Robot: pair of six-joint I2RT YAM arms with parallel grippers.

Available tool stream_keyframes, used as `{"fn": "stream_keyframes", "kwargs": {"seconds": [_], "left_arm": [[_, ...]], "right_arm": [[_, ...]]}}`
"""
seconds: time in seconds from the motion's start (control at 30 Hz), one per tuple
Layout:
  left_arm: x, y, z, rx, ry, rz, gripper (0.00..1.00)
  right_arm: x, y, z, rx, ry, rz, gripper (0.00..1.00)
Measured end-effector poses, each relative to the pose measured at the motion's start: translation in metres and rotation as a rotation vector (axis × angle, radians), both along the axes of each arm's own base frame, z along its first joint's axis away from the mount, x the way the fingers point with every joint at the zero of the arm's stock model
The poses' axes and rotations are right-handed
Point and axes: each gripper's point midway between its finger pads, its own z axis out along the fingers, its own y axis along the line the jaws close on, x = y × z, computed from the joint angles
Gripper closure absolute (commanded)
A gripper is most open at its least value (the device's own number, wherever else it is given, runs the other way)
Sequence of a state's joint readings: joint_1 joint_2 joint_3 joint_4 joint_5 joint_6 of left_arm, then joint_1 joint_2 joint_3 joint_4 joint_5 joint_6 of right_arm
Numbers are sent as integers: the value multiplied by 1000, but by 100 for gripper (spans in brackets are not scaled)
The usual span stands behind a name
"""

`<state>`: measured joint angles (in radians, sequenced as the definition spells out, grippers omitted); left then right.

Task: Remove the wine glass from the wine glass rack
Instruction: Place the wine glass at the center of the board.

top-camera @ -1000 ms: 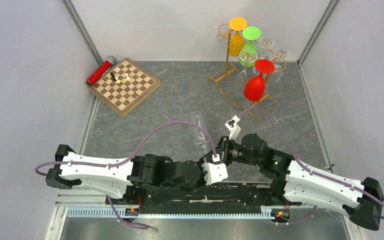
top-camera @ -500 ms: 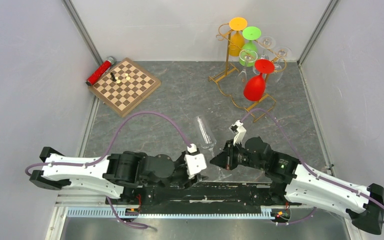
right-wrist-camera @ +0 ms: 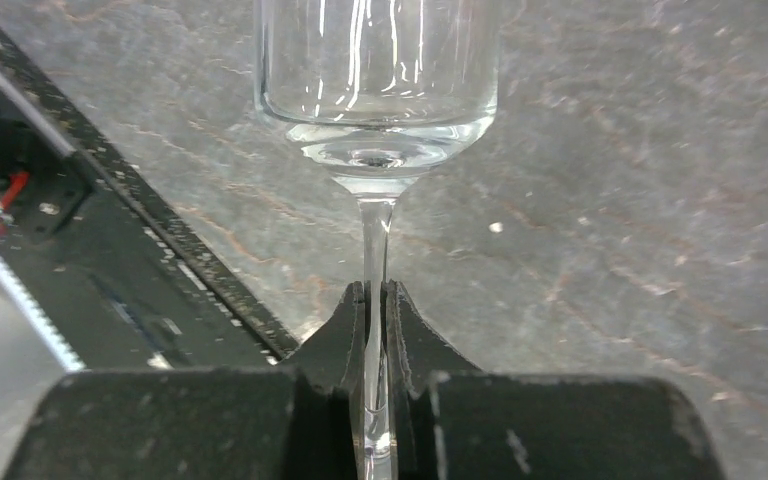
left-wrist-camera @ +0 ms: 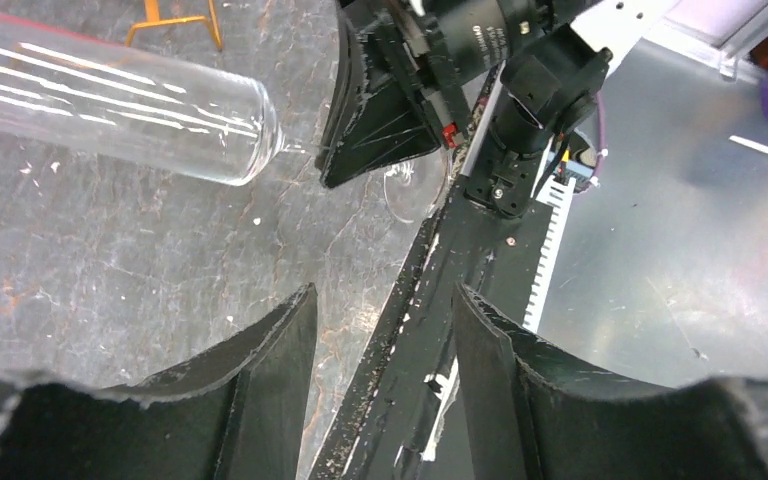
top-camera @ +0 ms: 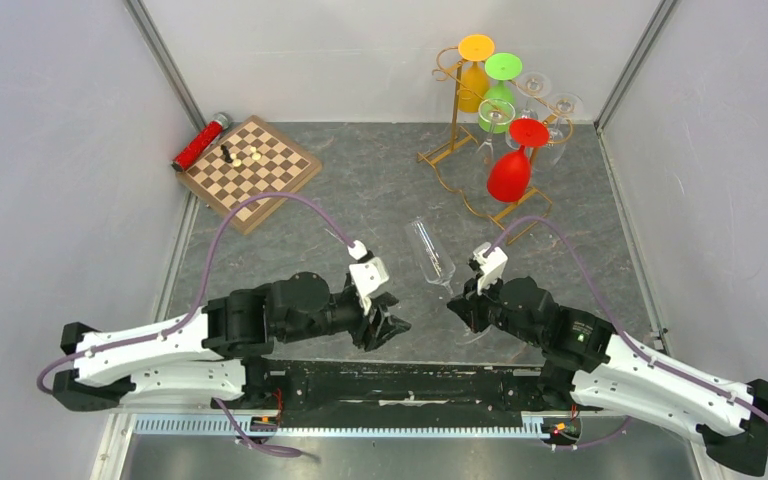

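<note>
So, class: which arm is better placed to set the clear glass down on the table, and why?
Right. The right hand grips the clear glass by its stem; the left hand is open, empty and apart from it.

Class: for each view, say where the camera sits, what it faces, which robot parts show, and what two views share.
Top: above, behind the bases, looking down on table, rack; left arm, right arm show.
Left wrist: faces the right pincer; open left pincer shows below.
Right wrist: looks along the glass stem clamped in the right pincer.
Shared: both wrist views show the glass.
</note>
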<state>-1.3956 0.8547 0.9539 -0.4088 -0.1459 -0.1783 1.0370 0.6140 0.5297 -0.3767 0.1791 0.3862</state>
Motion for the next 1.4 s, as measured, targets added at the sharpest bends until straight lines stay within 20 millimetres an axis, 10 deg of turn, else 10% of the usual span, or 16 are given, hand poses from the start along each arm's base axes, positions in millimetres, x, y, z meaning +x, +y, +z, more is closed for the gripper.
{"fn": "stream_keyframes", "kwargs": {"seconds": [0.83,1.4], "left_arm": [[121,44,17,-271,413,356,34],[134,47,9,-358,657,324,37]], "right_arm": [[32,-35,20,-405,-615,214,100],[39,-34,25,-528,-743,295,100]]}}
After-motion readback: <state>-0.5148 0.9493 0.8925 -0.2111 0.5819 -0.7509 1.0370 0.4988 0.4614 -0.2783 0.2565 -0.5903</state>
